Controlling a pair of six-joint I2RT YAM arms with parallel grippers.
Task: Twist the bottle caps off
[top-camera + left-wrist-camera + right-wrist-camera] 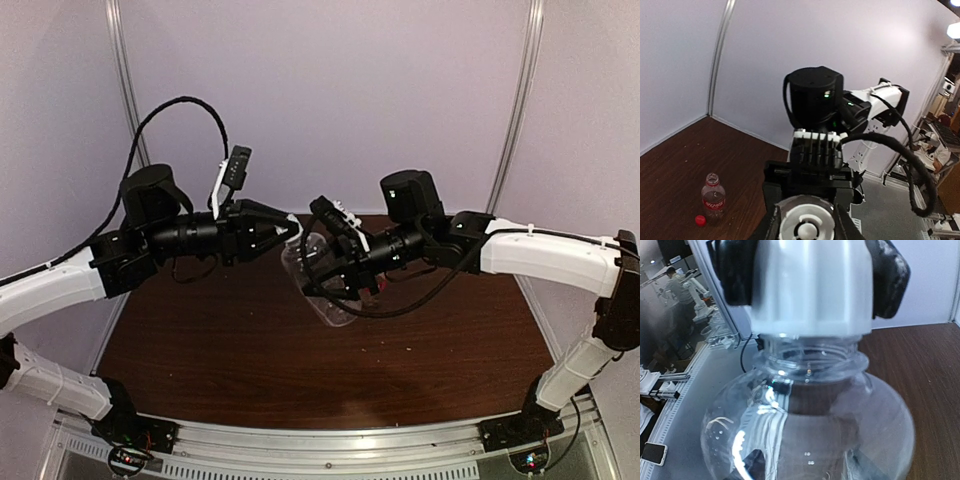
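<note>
One of two caps is off. The shorter bottle (713, 197), with the red label band, stands upright on the bench (670, 160) with its mouth open. The red cap (700, 220) lies on the bench just beside the foot of that bottle, on the side nearer the left wrist camera.

The taller bottle (810, 425) is held tilted in the air, well apart from the shorter bottle and above the bench. The white cap (810, 290) sits on its neck. Whether it has been turned loose at all cannot be told.

Hand states:
1. The left hand (288, 232) is clamped shut on the white cap, with its dark pads (887, 280) pressed against opposite sides of the cap skirt.
2. The right hand (335, 270) is closed partway around the body of the taller bottle and carries it clear of the bench.

Judged progress: roughly half complete. The first cap is removed and set down. The second cap is gripped and braced for turning but is not yet removed. Remaining work is to rotate the white cap free of the neck threads and lift it away.
</note>
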